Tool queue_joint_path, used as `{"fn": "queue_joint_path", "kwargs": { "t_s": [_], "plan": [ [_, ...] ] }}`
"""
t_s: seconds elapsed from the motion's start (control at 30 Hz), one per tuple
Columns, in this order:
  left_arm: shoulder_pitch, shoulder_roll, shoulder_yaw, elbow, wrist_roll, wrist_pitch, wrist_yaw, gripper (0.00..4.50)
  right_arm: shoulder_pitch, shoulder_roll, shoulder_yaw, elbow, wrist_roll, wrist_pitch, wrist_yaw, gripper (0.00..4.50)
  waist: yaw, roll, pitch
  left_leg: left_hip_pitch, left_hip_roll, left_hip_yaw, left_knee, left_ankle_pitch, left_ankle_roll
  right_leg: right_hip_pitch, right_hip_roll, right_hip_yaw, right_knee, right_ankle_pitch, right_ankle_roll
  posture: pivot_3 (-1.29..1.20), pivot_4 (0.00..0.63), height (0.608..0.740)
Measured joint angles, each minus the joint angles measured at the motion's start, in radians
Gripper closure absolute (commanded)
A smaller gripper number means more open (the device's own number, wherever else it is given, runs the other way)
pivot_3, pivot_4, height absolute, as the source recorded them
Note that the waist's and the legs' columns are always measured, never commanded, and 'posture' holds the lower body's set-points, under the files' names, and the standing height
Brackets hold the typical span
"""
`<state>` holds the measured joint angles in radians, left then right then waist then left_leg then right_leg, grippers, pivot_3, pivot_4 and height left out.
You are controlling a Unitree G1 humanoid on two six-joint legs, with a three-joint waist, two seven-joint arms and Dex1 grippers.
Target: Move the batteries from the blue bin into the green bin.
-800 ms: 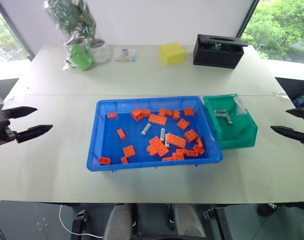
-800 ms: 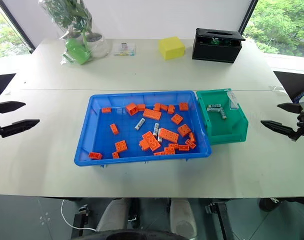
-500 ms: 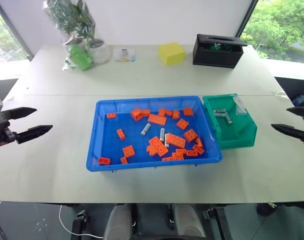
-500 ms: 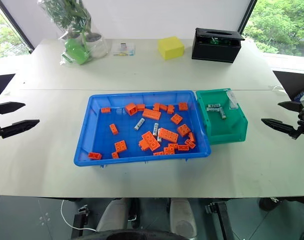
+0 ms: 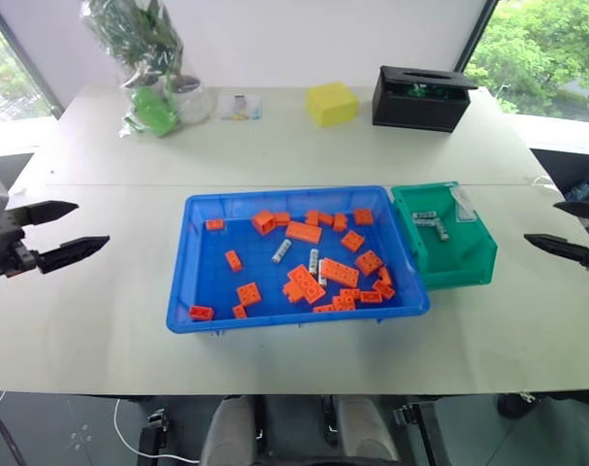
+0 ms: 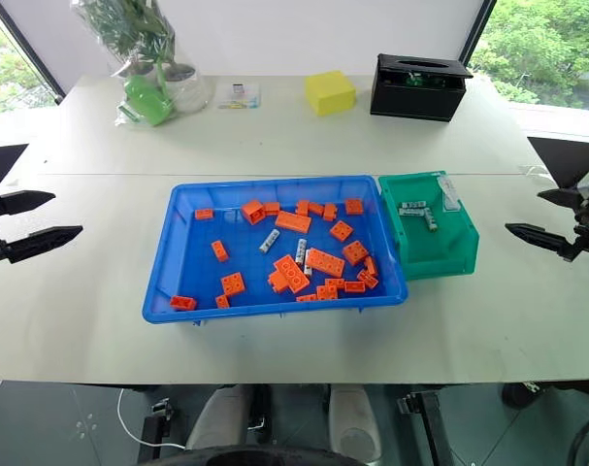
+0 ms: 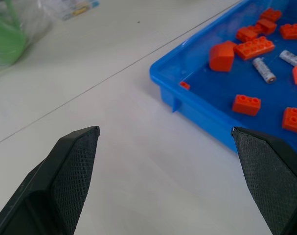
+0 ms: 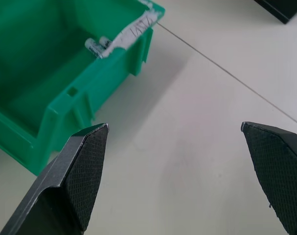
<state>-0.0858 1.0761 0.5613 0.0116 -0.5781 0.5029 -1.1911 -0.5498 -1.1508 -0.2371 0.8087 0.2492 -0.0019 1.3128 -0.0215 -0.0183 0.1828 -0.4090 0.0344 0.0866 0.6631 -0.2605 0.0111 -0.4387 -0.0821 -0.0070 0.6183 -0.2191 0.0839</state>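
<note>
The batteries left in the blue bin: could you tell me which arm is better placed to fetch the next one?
Probably the right. The remaining batteries lie in the blue bin's middle, and the green bin stands on the right end effector's side. The left end effector, also open and empty, would have to cross the whole blue bin to reach the green one.

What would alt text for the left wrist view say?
Two open black gripper fingers frame a white table, beyond them a corner of the shallow bright-blue plastic bin. Inside it lie orange studded toy bricks and small silver-grey cylindrical batteries.

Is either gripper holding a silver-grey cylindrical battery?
No; left gripper and right gripper hover with open, empty jaws.
</note>
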Motion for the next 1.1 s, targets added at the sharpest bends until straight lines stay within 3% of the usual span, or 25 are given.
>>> {"fn": "queue_joint_path", "kwargs": {
  "t_s": [0.23, 0.37, 0.5, 0.63, 0.73, 0.87, 1.1],
  "plan": [
    [0.012, 0.002, -0.07, -0.228, -0.082, 0.101, -0.028, 0.0, -0.261, 0.044, 0.132, -0.157, -0.002, 0.1, 0.147, 0.04, -0.006, 0.003, 0.002, 0.0, 0.0, 0.0, 0.0, 0.0, 0.0, -0.001, 0.002, 0.001, 0.002, 0.0, 0.0, 0.0, 0.15, 0.736],
    [-0.032, 0.004, -0.187, -0.347, -0.123, 0.126, -0.056, 0.0, -0.438, 0.225, 0.29, -0.323, -0.013, 0.159, 0.226, 0.04, -0.02, 0.003, 0.002, 0.0, -0.001, 0.0, 0.001, 0.0, 0.0, -0.002, 0.003, 0.001, 0.005, 0.001, 0.001, 0.0, 0.15, 0.736],
    [-0.095, -0.002, -0.279, -0.388, -0.132, 0.138, -0.062, 0.0, -0.542, 0.435, 0.439, -0.36, -0.063, 0.175, 0.24, 0.04, -0.02, 0.003, 0.002, -0.001, -0.002, 0.0, 0.002, 0.0, -0.001, -0.005, 0.002, 0.001, 0.012, 0.002, 0.004, 0.0, 0.15, 0.736],
    [-0.143, -0.043, -0.353, -0.383, -0.126, 0.138, -0.04, 0.0, -0.61, 0.718, 0.614, -0.311, -0.166, 0.1, 0.205, 0.04, -0.022, 0.003, 0.002, -0.001, -0.002, 0.0, 0.002, 0.001, -0.001, -0.005, 0.004, 0.0, 0.013, 0.002, 0.004, 0.0, 0.15, 0.736],
    [-0.144, -0.051, -0.351, -0.384, -0.128, 0.143, -0.017, 0.0, -0.617, 0.809, 0.666, -0.191, -0.225, 0.029, 0.173, 0.04, -0.01, 0.002, 0.002, -0.003, -0.003, -0.001, 0.003, 0.001, -0.002, -0.004, 0.002, -0.001, 0.012, 0.002, 0.004, 0.0, 0.15, 0.736],
    [-0.14, -0.066, -0.349, -0.408, -0.133, 0.153, 0.022, 0.0, -0.628, 0.897, 0.696, -0.023, -0.285, -0.083, 0.133, 0.04, -0.005, 0.0, 0.002, -0.004, -0.003, -0.001, 0.004, 0.001, -0.002, -0.003, 0.001, -0.001, 0.011, 0.002, 0.003, 0.0, 0.15, 0.736],
    [-0.114, -0.066, -0.325, -0.458, -0.169, 0.187, 0.074, 0.0, -0.664, 0.919, 0.702, 0.228, -0.387, -0.268, 0.073, 0.04, -0.003, 0.0, 0.002, -0.002, -0.003, -0.002, 0.003, 0.002, -0.003, -0.004, 0.003, -0.001, 0.012, 0.002, 0.003, 0.0, 0.15, 0.736]
  ]
}}
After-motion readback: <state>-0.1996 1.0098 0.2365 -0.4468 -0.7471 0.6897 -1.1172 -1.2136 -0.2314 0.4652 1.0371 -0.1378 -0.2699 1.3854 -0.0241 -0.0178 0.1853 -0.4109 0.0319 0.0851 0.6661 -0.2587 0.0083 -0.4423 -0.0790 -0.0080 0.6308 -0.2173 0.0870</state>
